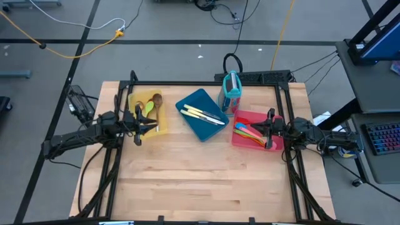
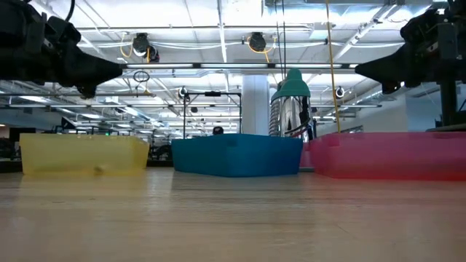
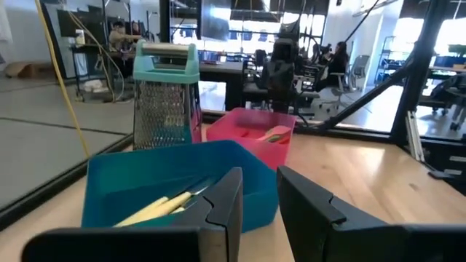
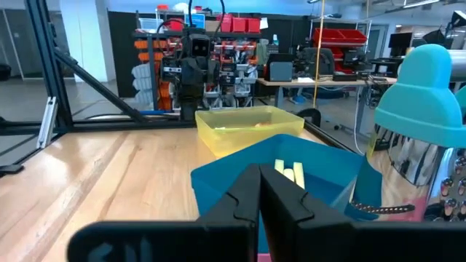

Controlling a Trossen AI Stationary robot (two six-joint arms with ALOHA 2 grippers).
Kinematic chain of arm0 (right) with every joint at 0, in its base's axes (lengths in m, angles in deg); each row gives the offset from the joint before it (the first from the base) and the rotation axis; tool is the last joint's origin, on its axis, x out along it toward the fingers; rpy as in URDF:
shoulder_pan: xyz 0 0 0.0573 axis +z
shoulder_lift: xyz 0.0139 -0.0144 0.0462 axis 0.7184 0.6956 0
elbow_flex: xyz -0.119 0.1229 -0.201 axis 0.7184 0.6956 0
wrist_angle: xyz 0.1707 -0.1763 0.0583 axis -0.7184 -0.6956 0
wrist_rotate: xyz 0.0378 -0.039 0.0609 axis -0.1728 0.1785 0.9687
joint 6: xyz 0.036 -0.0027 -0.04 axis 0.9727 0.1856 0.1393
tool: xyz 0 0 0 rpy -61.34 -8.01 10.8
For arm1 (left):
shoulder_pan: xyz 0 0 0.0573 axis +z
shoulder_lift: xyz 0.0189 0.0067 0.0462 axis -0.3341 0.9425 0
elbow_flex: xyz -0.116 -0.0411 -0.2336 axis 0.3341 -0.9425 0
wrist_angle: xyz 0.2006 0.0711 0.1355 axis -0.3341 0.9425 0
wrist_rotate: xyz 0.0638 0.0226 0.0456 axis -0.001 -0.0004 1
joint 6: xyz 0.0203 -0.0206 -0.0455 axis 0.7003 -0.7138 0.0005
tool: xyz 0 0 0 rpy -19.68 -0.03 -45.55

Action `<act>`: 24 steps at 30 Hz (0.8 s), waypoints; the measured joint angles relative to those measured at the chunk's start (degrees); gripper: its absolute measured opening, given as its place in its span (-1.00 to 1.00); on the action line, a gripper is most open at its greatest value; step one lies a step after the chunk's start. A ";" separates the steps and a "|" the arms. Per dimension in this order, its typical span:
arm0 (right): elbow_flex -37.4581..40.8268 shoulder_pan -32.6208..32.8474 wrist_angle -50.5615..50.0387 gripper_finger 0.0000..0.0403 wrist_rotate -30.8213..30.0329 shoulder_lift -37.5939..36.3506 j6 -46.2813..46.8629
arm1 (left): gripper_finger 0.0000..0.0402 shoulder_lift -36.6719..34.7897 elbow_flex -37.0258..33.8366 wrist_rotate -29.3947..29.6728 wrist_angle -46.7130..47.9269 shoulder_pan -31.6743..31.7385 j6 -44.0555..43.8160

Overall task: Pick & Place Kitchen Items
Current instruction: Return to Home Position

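The utensils lie in three trays. The yellow tray [image 1: 139, 99] holds a wooden spoon [image 1: 157, 100] and a green utensil [image 1: 149, 108]. The blue tray [image 1: 201, 100] holds cream-handled knives [image 1: 201, 114]. The red tray [image 1: 253, 115] holds orange, blue and other coloured utensils [image 1: 247, 132]. My left gripper [image 1: 150, 127] hovers over the yellow tray's near right corner, its fingers a little apart and empty [image 3: 258, 175]. My right gripper [image 1: 265, 129] hovers over the red tray's right part, shut and empty [image 4: 260, 182].
An upright teal-topped metal grater [image 1: 232, 92] stands between the blue and red trays at the table's far edge. A black frame [image 1: 206, 82] runs around the table top. The near half of the wooden table [image 1: 200, 181] shows bare wood.
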State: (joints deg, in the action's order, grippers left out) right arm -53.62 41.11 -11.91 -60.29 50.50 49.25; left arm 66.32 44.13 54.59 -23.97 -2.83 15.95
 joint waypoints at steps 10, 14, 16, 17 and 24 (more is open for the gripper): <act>0.15 0.00 -0.43 -1.00 0.00 0.00 -0.08 | -0.55 0.00 0.02 0.01 0.61 0.00 3.43; 0.19 0.00 -0.92 -1.00 0.01 0.00 -0.47 | -0.55 0.06 0.11 0.22 2.88 0.00 3.26; 0.21 0.00 -0.98 -1.00 0.02 0.00 -0.43 | -0.55 0.48 0.11 0.20 2.81 0.00 3.04; 0.21 0.00 -1.02 -1.00 0.04 0.00 -0.20 | -0.55 0.56 0.12 0.21 2.88 0.00 2.71; 0.26 0.00 -0.95 -0.98 0.02 0.00 -0.50 | -0.55 0.79 0.11 0.14 2.44 0.00 1.97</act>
State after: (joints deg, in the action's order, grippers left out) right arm -53.36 41.11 -12.87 -60.27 50.50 48.75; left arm 67.11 44.24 54.74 -21.53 -2.83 17.91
